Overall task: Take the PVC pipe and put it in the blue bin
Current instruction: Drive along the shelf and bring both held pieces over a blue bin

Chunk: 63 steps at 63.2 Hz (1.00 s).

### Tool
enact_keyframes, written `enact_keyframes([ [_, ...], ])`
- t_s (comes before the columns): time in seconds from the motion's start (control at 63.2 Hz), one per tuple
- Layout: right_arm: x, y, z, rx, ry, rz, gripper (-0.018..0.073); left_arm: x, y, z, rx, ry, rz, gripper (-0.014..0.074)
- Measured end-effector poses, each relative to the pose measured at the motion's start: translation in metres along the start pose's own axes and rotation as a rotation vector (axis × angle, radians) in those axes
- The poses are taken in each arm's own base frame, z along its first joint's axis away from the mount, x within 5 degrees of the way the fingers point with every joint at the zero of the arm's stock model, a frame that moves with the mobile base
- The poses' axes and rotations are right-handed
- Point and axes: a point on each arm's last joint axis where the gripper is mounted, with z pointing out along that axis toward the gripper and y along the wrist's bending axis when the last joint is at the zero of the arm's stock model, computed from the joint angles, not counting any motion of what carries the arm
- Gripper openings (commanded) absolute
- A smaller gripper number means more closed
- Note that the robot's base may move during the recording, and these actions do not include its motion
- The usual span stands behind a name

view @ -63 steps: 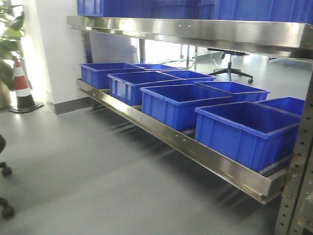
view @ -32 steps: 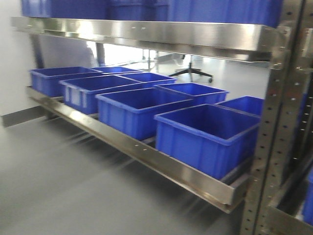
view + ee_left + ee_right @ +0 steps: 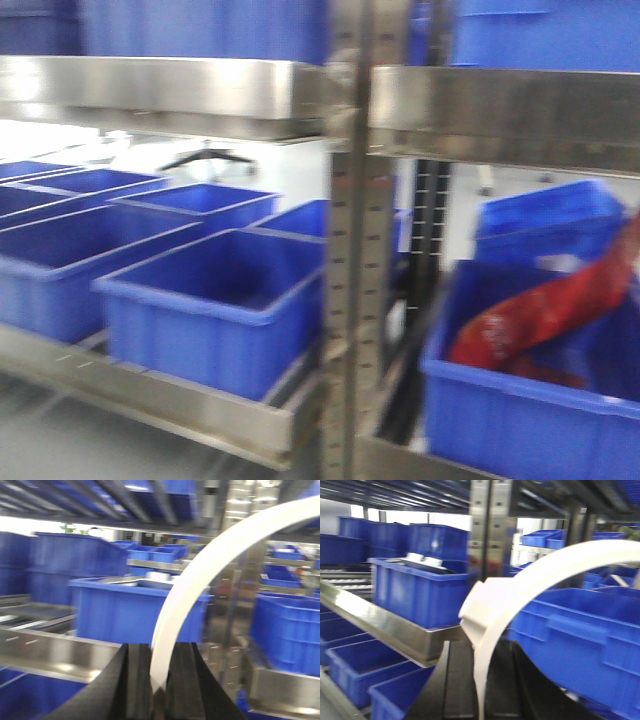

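L gripper (image 3: pixel 159 652) is empty. The gripper's own white part rises btwn the black fingers at bottom ctr of the L wrist view, then arcs up and over to the upper right.

R gripper (image 3: pixel 481 670): the same white part also rises from btwn its fingers at bottom ctr, w/ the chunky white PVC pipe behind it near ctr. Too blurred to say if the jaws actually bite, so cannot tell.

Pipe is the short white piece at the R gripper only, not the curve bending up-right.

Front view shows a blue bin (image 3: pixel 215 290) at lower left-ctr on the steel shelf (image 3: pixel 150 395), left of the upright post (image 3: pixel 345 300). A second bin (image 3: pixel 520 410) at lower right holds a red item (image 3: pixel 560 305).

Judgement: the drop prob. turns on swinging the pipe over a rim. R wrist view has a bin wall close behind the pipe at right, so the R side looks nearer.
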Motion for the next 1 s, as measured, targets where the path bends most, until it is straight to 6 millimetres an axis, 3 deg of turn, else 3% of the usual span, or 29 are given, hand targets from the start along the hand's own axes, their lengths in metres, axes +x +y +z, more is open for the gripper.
enact_keyframes([
  [0.997, 0.0, 0.0, 0.0, 0.0, 0.0, 0.0, -0.0168, 0.0, 0.0, 0.0, 0.0, 0.0, 0.0, -0.0111],
])
